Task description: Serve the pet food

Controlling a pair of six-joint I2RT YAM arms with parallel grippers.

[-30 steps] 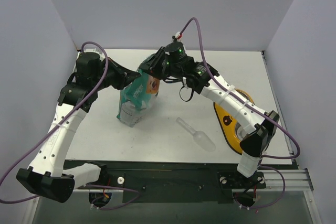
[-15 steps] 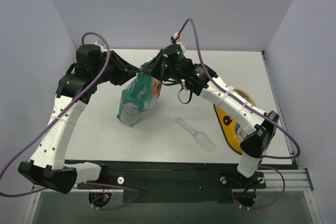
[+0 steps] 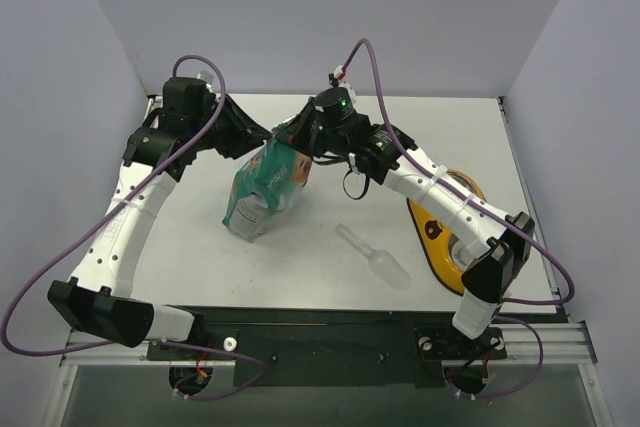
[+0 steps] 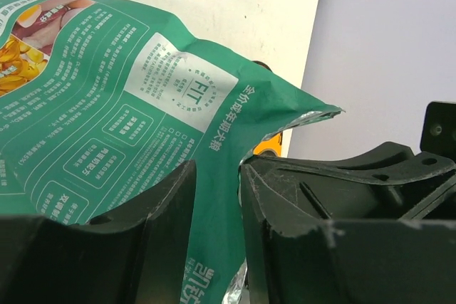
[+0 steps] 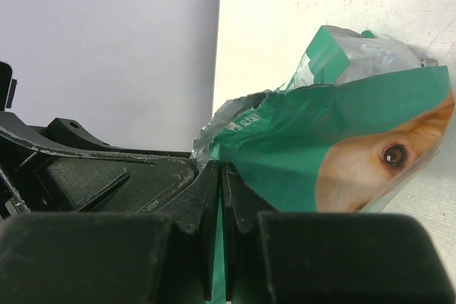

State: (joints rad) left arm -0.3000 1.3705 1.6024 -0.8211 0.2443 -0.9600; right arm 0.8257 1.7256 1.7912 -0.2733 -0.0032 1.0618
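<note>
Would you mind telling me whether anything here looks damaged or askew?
The green bag stands tilted, its top pinched in the shut right gripper. Its top edge is ragged, with silver lining showing, as if torn open. Nothing looks spilled.

White table (image 3: 300,262), seen from above, enclosed by pale walls on three sides, with a black strip along its near edge. Left of centre, a teal-green bag (image 3: 262,192) rests on the surface by its lower end only and leans toward the far right. Near it, toward the right and nearer the front edge, a clear plastic scoop (image 3: 378,255) lies flat, apart from the bag. At the right side sits a yellow object (image 3: 432,232), possibly a dish; an arm hides much of it.
</note>
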